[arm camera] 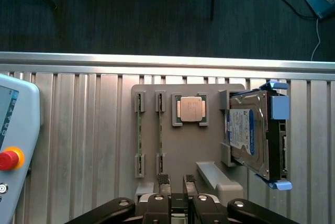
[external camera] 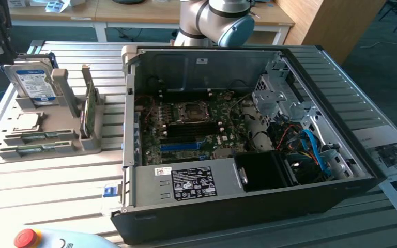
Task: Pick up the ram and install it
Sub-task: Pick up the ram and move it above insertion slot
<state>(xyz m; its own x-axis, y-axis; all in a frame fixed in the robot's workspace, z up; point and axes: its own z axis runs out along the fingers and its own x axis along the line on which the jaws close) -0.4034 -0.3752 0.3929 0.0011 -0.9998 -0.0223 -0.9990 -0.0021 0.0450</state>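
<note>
Nearest, the gripper (arm camera: 176, 181) hangs with jaws slightly parted, holding nothing, over the tray (arm camera: 183, 148). The ram (arm camera: 159, 130) sits in its tray slot, a second stick (arm camera: 138, 130) just beside it: a skewed grasp could snag both. The hard drive (arm camera: 251, 135) stands tall nearby. The case (external camera: 254, 206) walls and cables (external camera: 311, 147) crowd the motherboard (external camera: 198, 129); the table (external camera: 47, 181) at the exterior view's left offers room.

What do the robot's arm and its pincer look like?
The arm is made of fat, round silver-grey tubes, with a light blue cap on one joint. The pincer is black, with two stubby ribbed fingers and shiny round silver bolts on its side links.
</note>
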